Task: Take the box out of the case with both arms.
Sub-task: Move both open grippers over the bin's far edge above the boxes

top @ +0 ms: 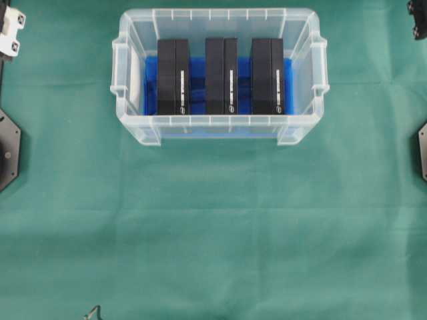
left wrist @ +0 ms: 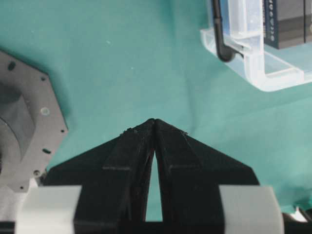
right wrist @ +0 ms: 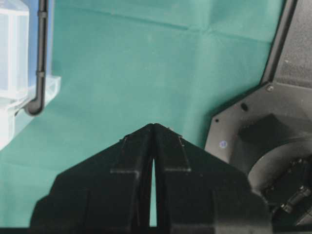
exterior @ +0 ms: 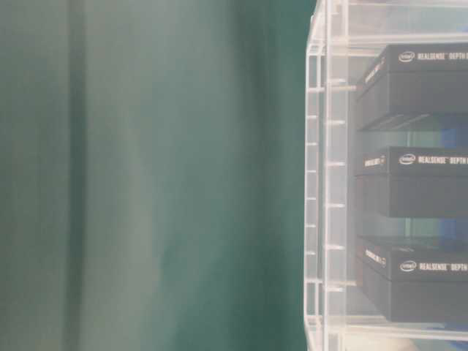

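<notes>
The clear case [top: 220, 123] stands at the back middle of the green cloth, with a blue liner [top: 151, 87] at its bottom. Three black boxes stand on edge inside it: left [top: 173, 77], middle [top: 221, 75], right [top: 267, 75]. The table-level view shows them through the case wall [exterior: 325, 183], printed with white lettering [exterior: 420, 159]. My left gripper [left wrist: 154, 122] hangs over bare cloth, short of the case corner [left wrist: 253, 53], its fingertips pressed together and holding nothing. My right gripper [right wrist: 154, 126] is likewise shut and empty, with the case edge [right wrist: 14, 73] to its far left.
Arm base plates sit at the left edge [top: 8, 150] and right edge [top: 422, 150] of the cloth, also seen as a grey plate [left wrist: 24, 122] and a black plate [right wrist: 263, 136]. Arm parts show at the top corners [top: 9, 30] [top: 419, 17]. Green cloth [top: 213, 233] spreads in front of the case.
</notes>
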Controlling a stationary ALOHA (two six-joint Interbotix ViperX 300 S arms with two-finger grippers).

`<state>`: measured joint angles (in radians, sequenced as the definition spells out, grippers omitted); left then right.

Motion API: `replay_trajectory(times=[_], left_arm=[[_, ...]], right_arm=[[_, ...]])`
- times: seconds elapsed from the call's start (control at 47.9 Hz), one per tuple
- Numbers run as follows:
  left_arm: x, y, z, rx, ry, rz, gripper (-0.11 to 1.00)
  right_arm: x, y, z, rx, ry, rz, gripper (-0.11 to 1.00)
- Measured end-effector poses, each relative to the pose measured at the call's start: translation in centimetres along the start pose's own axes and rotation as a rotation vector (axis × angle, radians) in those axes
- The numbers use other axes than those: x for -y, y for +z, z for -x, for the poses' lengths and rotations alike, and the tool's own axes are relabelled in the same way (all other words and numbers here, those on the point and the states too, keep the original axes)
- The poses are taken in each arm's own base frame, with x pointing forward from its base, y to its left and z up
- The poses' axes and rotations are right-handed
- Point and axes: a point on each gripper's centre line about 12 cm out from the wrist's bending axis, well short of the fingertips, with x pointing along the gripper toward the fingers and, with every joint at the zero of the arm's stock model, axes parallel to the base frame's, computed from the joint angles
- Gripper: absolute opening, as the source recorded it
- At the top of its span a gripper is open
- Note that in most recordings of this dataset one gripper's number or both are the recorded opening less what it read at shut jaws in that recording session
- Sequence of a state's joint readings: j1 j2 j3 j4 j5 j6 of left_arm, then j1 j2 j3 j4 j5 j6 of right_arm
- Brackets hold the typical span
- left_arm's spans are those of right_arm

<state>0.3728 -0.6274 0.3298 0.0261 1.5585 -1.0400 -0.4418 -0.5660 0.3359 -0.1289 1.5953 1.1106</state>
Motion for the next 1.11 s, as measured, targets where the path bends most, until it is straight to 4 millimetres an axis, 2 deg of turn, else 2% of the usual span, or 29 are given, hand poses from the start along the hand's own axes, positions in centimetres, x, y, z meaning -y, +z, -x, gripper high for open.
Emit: replay_trajectory(times=[0.104,0.188,0.271,0.418,0.501,0.564,1.107], left_arm=[[0.0,0.0,-0.1,-0.002,0.003,-0.003,0.0],[-0.1,0.0,-0.3,-0.005,0.008,-0.005,0.07],[0.0,0.0,-0.4,-0.006,0.011,-0.005,0.27],[-0.1,-0.1,-0.4,-0.007,0.008,-0.003,0.72],[0.0,-0.1,-0.4,-0.006,0.007,0.0,0.89],[-0.1,-0.1,-0.4,-0.007,0.008,0.0,0.92],[-0.4,-0.2,-0.1,0.015,-0.027,0.011,0.92]], right_arm=[[0.0,0.0,0.0,0.001,0.003,0.0,0.02],[0.0,0.0,-0.1,0.001,-0.001,-0.003,0.15],[0.1,0.0,-0.3,0.004,-0.007,-0.005,0.39],[0.3,0.1,-0.7,0.019,-0.031,-0.017,0.83],[0.4,0.1,-0.9,0.02,-0.04,-0.024,0.95],[0.4,0.1,-1.0,0.021,-0.042,-0.027,0.96],[0.4,0.1,-1.0,0.021,-0.038,-0.028,0.96]])
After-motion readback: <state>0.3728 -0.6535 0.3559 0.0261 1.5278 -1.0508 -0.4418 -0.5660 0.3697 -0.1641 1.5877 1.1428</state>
